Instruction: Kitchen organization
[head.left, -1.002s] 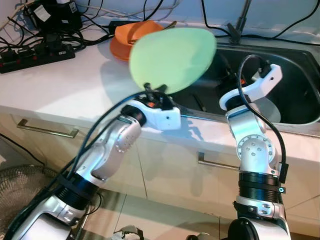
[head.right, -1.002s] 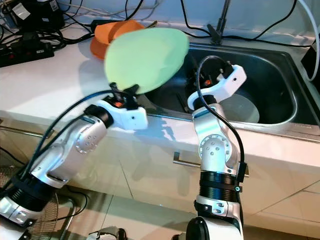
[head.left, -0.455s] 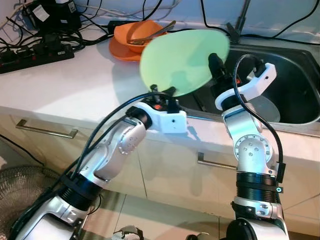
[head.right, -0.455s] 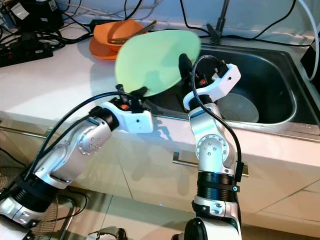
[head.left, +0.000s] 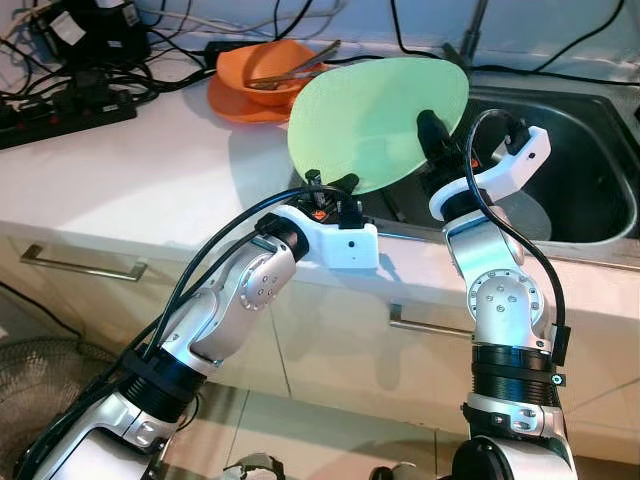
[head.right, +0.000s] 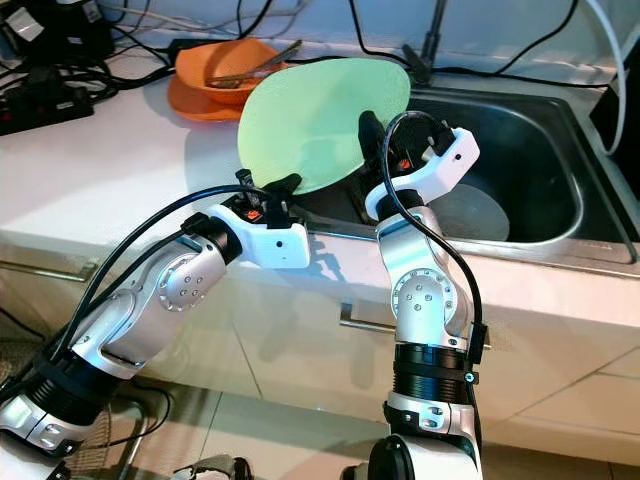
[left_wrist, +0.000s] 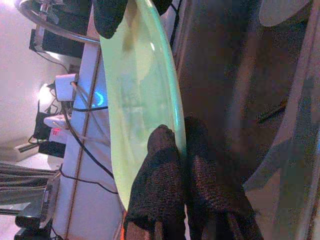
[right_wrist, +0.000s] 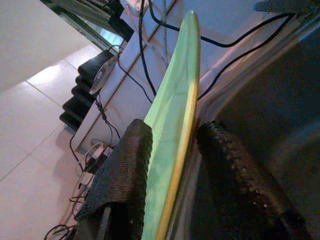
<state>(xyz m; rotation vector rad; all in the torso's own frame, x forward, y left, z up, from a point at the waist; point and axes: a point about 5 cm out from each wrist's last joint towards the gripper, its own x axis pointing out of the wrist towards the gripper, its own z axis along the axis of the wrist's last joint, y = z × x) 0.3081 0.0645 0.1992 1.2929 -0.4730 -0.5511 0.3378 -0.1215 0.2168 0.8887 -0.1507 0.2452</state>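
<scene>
A light green plate stands on edge over the counter's rim, at the left side of the steel sink. My left gripper is shut on its lower edge; in the left wrist view both fingers pinch the plate's rim. My right gripper is at the plate's right edge. In the right wrist view its fingers stand open, one on each side of the plate's rim, with a gap on the sink side.
Stacked orange bowls holding a utensil sit at the back of the white counter. A power strip and cables lie at the far left. A pale round dish rests in the sink. Cabinet handles run below.
The left gripper has carried the green plate to the right, towards the sink. The right gripper has come up to the plate, and its fingers now straddle the plate's right edge.
</scene>
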